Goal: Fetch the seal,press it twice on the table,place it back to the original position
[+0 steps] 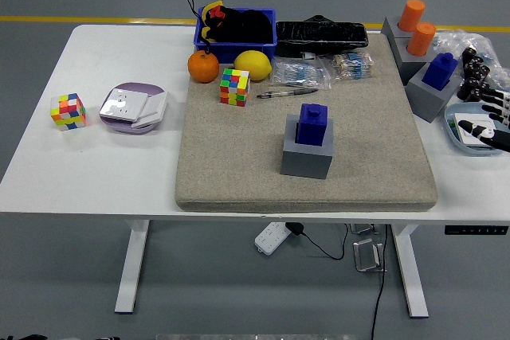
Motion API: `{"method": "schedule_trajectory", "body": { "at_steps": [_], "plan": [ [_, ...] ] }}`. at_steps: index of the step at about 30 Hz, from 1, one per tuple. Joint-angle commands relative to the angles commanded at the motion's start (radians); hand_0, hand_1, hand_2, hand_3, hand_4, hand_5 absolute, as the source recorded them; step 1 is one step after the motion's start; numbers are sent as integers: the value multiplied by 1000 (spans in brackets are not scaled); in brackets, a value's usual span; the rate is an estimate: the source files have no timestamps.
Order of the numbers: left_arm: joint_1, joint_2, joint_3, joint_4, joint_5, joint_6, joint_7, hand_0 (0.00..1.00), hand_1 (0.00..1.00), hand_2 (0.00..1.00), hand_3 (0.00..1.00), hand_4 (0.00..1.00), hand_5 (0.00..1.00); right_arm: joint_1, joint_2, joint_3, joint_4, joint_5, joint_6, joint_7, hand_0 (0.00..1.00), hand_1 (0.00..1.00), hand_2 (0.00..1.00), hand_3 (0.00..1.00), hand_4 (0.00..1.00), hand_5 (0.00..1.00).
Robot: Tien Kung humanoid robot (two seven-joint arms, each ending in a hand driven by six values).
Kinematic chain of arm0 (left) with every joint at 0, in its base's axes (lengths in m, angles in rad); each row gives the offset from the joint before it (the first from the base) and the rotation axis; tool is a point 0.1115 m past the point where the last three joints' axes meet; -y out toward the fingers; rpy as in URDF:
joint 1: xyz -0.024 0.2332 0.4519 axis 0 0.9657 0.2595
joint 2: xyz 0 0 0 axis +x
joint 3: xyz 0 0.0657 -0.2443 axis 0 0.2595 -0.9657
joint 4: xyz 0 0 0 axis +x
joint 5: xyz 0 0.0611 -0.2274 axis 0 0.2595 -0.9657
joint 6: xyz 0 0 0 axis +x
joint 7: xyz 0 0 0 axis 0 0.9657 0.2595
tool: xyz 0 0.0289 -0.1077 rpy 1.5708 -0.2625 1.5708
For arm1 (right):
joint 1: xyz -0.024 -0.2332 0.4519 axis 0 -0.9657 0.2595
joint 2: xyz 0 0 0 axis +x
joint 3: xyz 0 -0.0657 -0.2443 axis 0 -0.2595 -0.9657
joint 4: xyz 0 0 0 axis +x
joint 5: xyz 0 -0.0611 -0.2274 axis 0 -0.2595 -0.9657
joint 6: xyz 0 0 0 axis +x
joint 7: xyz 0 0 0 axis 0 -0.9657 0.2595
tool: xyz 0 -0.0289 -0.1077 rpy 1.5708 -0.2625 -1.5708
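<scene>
**A:** Item one, the seal?

**B:** Blue seal (311, 124), upright in the top of a grey block (307, 157). Landmark for all entries: the beige felt mat (239, 165) on the white table (88, 165). Seal and block stand on the mat, slightly right of its middle. Nothing touches them.

**A:** Robot hands?

**B:** Right hand (496, 119), black with white tips, at the picture's right edge, off the mat's right side, over a pale blue dish (460, 111). Fingers loosely spread, holding nothing. Well apart from the seal. Left hand: just its edge visible, at the picture's bottom left.

**A:** Along the mat's far edge?

**B:** Orange (203, 67) and lemon (253, 64) at the far left corner; blue bin (236, 31) with dark contents behind them. Colour cube (234, 87) on the mat just in front of the lemon, a pen (285, 93) beside it. Clear packets (301, 74) and a black wrapped bundle (321, 35) further right.

**A:** Off the mat's right side?

**B:** Second blue seal (439, 71) in a grey block, near the dish. Two orange seals (416, 26) on a stepped grey block at the far right corner.

**A:** Left of the mat?

**B:** Lilac plate (132, 109) with white pieces; beyond it, a second colour cube (68, 111).
</scene>
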Motion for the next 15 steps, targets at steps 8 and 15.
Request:
{"method": "schedule_trajectory", "body": {
  "at_steps": [8,15],
  "plan": [
    [3,-2,-2,1,-1,0,1,820,817,790,835,816,431,-1,2,1,5,1,0,-1,891,831,834,816,998,205],
    [1,-3,-8,1,3,-1,1,820,816,790,835,817,431,0,4,-2,12,2,1,-3,890,830,835,814,998,196]
  ]
}}
